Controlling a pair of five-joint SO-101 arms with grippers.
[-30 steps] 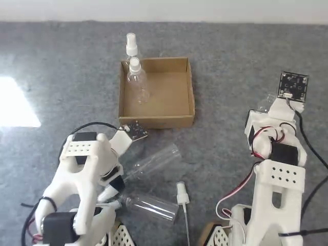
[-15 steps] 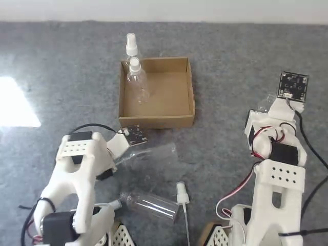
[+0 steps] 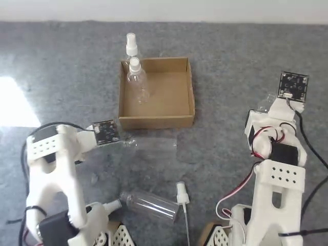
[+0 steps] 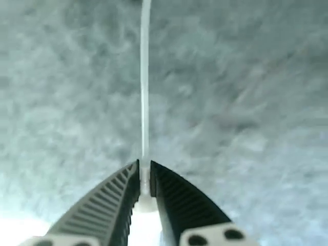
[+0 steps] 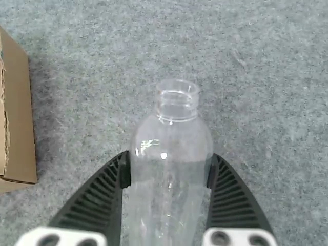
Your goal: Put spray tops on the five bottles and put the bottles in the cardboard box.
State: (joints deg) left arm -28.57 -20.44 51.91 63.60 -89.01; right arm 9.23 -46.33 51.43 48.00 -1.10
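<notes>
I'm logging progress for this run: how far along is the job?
Done: one capped bottle stands in the cardboard box; a second capped bottle stands in it too. In hand: the right gripper holds an open bottle, the left gripper a spray top. Left: the lying bottle before the box and the nearest bottle look uncapped; a loose top waits; three bottles need boxing.

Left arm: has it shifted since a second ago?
Yes. In the high view the left arm has swung left, its wrist now past the cardboard box's front left corner.
</notes>
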